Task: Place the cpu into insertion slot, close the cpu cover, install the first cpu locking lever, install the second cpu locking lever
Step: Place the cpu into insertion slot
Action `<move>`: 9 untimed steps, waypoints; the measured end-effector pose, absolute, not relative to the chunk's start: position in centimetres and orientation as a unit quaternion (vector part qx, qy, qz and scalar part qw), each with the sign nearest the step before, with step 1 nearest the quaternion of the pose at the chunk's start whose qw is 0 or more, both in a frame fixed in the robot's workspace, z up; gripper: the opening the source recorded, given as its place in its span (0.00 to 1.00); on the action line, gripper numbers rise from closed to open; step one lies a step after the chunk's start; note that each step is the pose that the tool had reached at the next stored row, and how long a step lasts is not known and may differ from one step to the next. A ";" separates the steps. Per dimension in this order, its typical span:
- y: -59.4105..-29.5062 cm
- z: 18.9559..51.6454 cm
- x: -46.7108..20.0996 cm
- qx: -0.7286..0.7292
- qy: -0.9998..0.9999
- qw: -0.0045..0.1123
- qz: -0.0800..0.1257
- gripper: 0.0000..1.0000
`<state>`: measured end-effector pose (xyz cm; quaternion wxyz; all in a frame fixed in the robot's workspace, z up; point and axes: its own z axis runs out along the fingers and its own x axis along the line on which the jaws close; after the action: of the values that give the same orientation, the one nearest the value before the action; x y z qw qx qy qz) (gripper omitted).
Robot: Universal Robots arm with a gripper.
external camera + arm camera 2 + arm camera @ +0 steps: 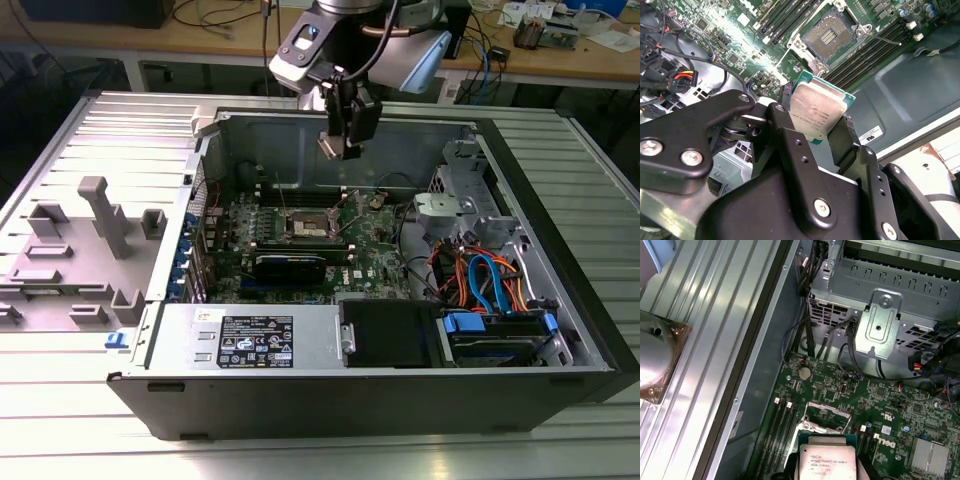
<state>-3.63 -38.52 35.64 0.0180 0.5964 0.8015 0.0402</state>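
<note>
Above the open computer case [400, 400], the cpu [817, 112] hangs well clear of the board, not seated. It is pinched at two opposite edges between the black fingers [785, 137] of the gripper [815, 127], with its silver-grey top turned toward the second wrist view. Beneath it, the insertion slot [827, 34] lies uncovered on the green motherboard [375, 265], dark contact field exposed. Long black memory slots [870, 50] run just beside the slot. The case rests on a ribbed metal table [300, 460].
</note>
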 end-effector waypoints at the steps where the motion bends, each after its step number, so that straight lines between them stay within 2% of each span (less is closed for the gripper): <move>1: -38.5 35.6 -3.7 0.600 0.799 0.018 0.040 0.55; 9: -38.5 35.6 -4.3 0.607 0.793 0.018 0.040 0.55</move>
<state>-4.26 -38.52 35.59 0.0184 0.6073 0.7932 0.0401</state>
